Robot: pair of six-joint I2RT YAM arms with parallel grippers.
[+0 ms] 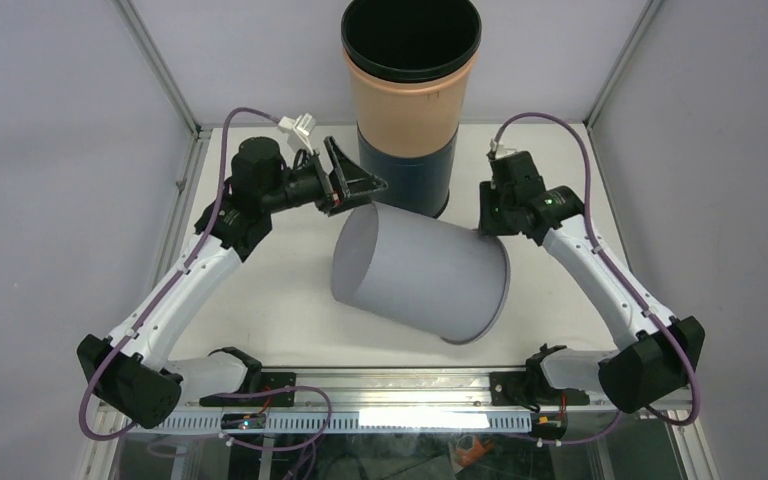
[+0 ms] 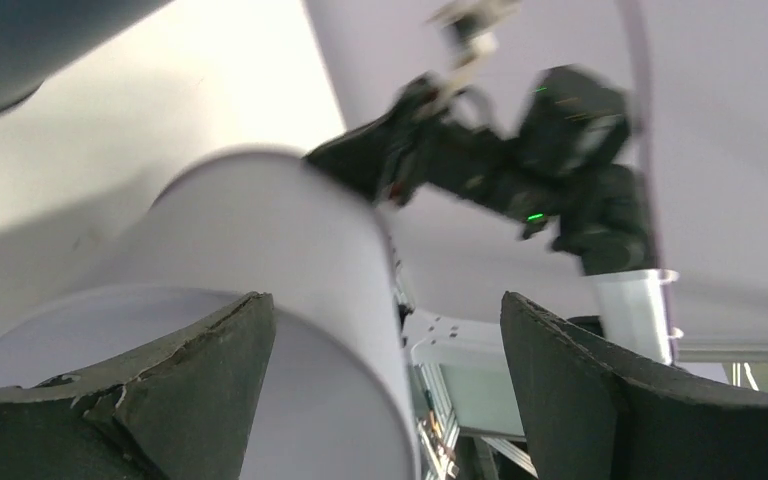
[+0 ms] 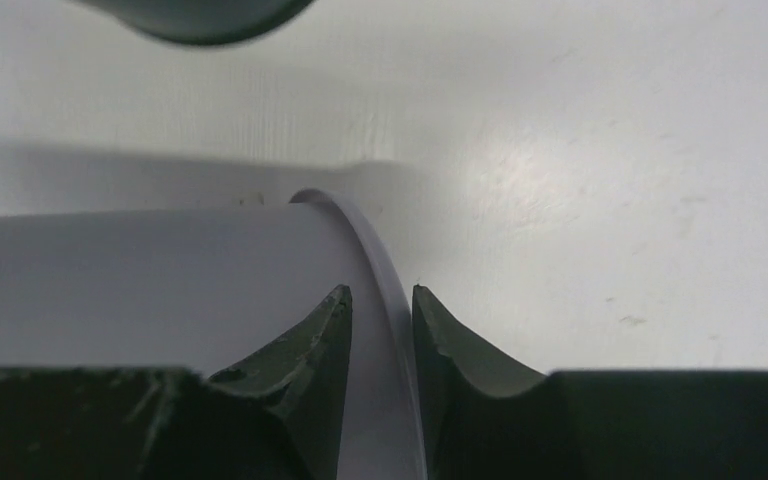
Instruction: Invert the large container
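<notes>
The right gripper [image 3: 380, 292] is closed to a narrow gap, and the rim of the large grey container [image 3: 140, 280] is pinched between its two fingers [image 3: 310, 340]. One finger is set against the outer wall and the other on the far side of the rim. In the top view this grip [image 1: 482, 228] is seen at the upper part of the container's open end.

The left gripper [image 1: 358, 165] is spread wide and nothing is held in it. It is placed just beside the container's closed end; whether a fingertip touches the wall cannot be told. In the left wrist view the container [image 2: 260, 230] is seen just ahead of and below the spread fingers [image 2: 210, 380].

The container [image 1: 420, 270] is tilted over the white table [image 1: 280, 300] with its closed end raised, between the two grippers. Its long axis is run from the left gripper across to the right gripper. The flat closed base is turned toward the left gripper and the open mouth toward the right arm.

Beyond both grippers, a tall stack of bins [image 1: 410, 110] is stood upright.
</notes>
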